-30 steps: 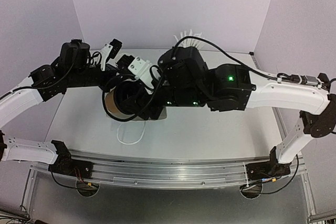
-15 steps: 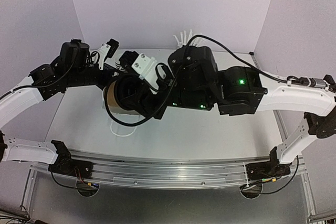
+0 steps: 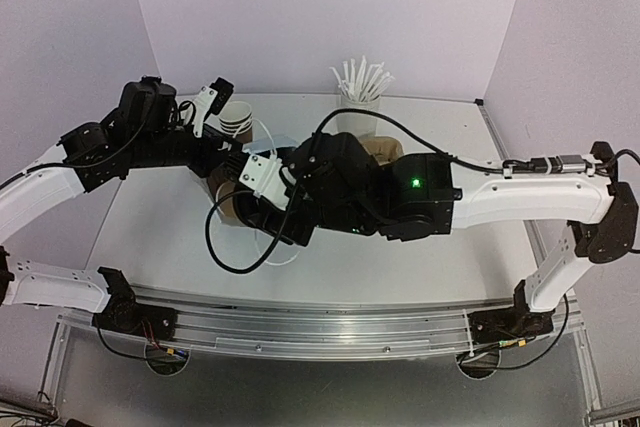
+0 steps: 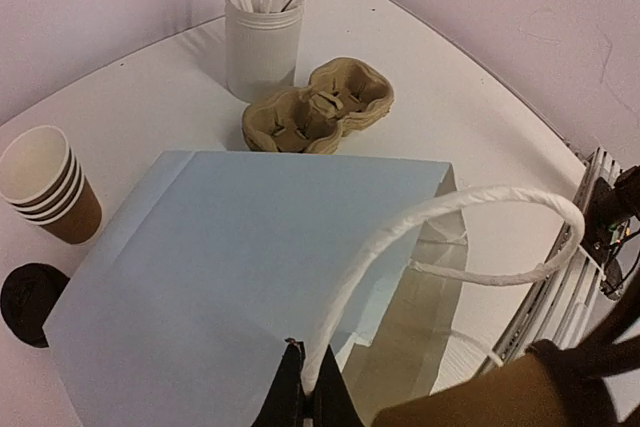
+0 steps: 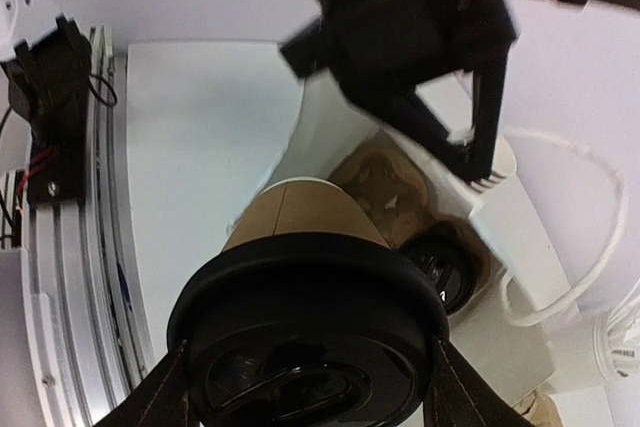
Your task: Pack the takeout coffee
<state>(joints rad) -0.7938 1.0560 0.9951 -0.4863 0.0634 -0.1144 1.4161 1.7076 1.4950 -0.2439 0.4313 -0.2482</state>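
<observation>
My right gripper (image 5: 310, 392) is shut on a brown paper cup (image 5: 300, 215) with a black lid (image 5: 310, 332) and holds it over the open mouth of the white bag (image 5: 315, 137). Inside the bag lies a tan carrier (image 5: 385, 187) with another lidded cup (image 5: 440, 267). My left gripper (image 4: 305, 392) is shut on the bag's white handle (image 4: 450, 209) and holds the bag (image 4: 230, 247) open. A stack of lidless brown cups (image 4: 45, 182), a loose black lid (image 4: 25, 297) and stacked tan carriers (image 4: 320, 112) stand behind the bag. From above, the right gripper (image 3: 245, 199) hides most of the bag.
A white cup of white sticks (image 4: 262, 37) stands at the back beside the carriers, and shows in the top view (image 3: 360, 87). The cup stack (image 3: 236, 117) sits by the left wrist. The bag's other handle (image 3: 270, 252) lies toward the near edge rail (image 3: 320, 332).
My right arm has swung down and toward the near left with the lidded cup, lowering it toward the bag's mouth. The cup stack and carriers behind are now uncovered. The left gripper keeps the handle.
</observation>
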